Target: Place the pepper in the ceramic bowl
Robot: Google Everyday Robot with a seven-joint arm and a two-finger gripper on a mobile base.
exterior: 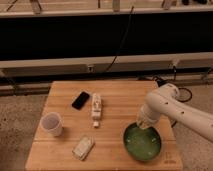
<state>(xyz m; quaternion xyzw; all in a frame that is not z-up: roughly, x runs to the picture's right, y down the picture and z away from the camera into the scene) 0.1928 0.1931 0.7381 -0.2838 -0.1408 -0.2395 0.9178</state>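
The green ceramic bowl sits on the wooden table at the front right. My white arm reaches in from the right, and my gripper points down at the bowl's far left rim, just above it. The pepper does not show; it is hidden or out of view.
On the wooden table lie a black phone, a long whitish object, a whitish cup at the left and a pale packet at the front. Cables lie on the floor behind the table at the right.
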